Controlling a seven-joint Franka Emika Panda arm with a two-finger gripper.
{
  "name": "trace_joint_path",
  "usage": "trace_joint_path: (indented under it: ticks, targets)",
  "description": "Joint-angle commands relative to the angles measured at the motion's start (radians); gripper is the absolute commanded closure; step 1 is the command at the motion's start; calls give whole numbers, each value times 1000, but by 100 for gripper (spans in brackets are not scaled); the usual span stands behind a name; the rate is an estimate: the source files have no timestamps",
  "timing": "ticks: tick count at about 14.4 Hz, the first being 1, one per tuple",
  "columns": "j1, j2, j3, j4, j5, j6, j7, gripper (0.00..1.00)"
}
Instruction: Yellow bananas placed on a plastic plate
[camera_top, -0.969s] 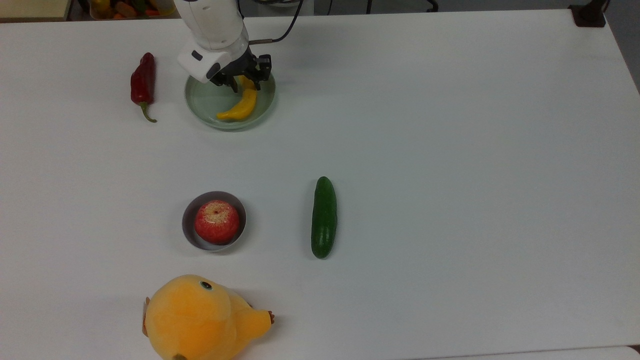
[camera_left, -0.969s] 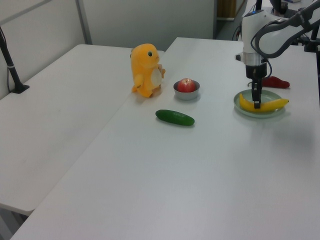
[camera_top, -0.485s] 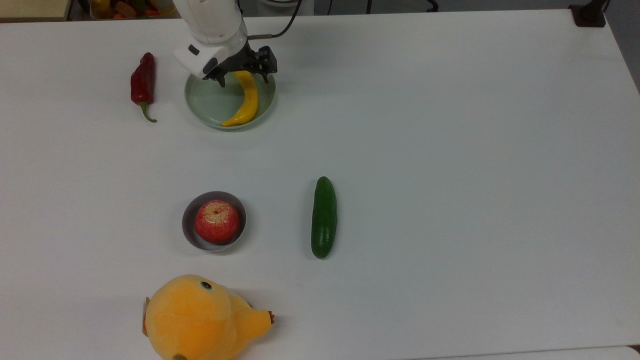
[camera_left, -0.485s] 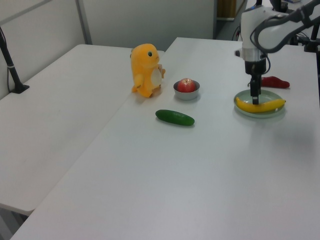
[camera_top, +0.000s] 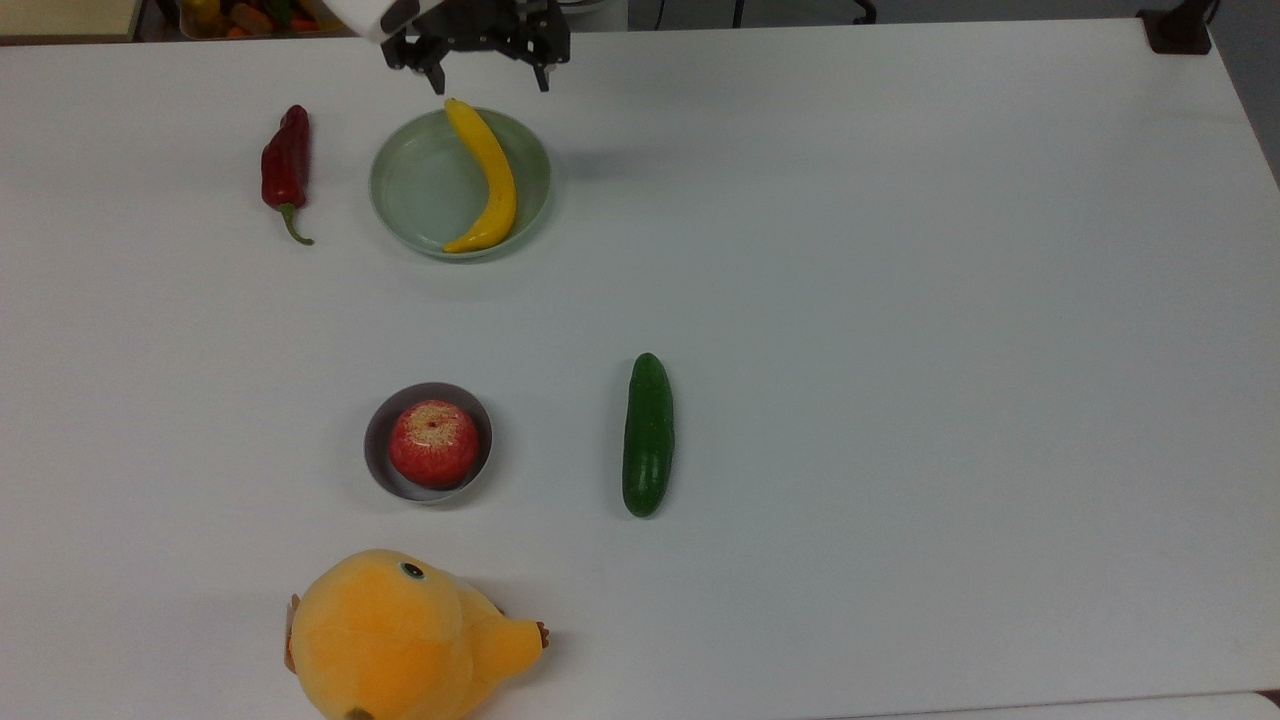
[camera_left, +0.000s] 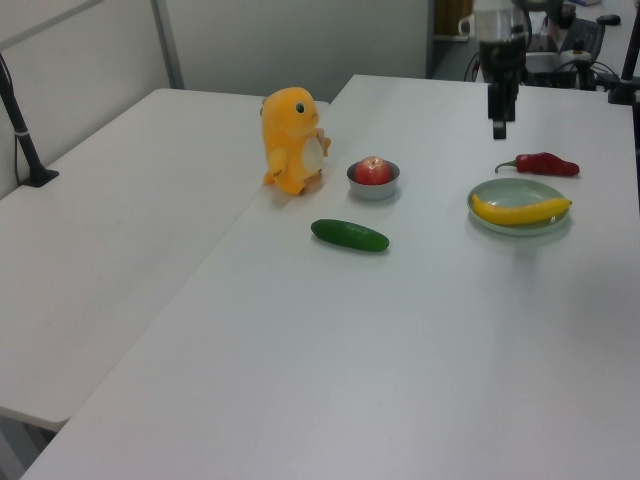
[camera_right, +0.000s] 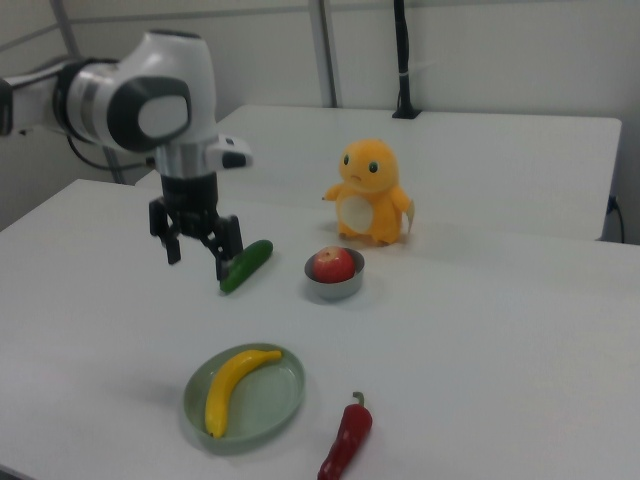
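Top view: banana (camera_top: 487, 180) on plate (camera_top: 410, 190)

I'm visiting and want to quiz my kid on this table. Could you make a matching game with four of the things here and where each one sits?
Things:
1. banana
2. apple
3. red chili pepper
4. gripper

Places:
A. in the grey bowl
B. in the air, open and empty
C. on the green plate
D. on the bare table beside the plate

Pairs: 1-C, 2-A, 3-D, 4-B
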Motion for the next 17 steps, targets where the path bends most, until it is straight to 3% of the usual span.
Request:
trace_joint_path:
  ticks: [1, 6, 9, 13, 17]
  targets:
    - [24, 10, 33, 148, 9, -87, 171, 0]
    - [27, 7, 50, 255, 11, -127, 281, 0]
    - [27, -1, 61, 252, 2, -107, 209, 0]
    - [25, 4, 50, 242, -3, 32, 56, 0]
    - [22, 4, 20, 242, 9, 80, 31, 0]
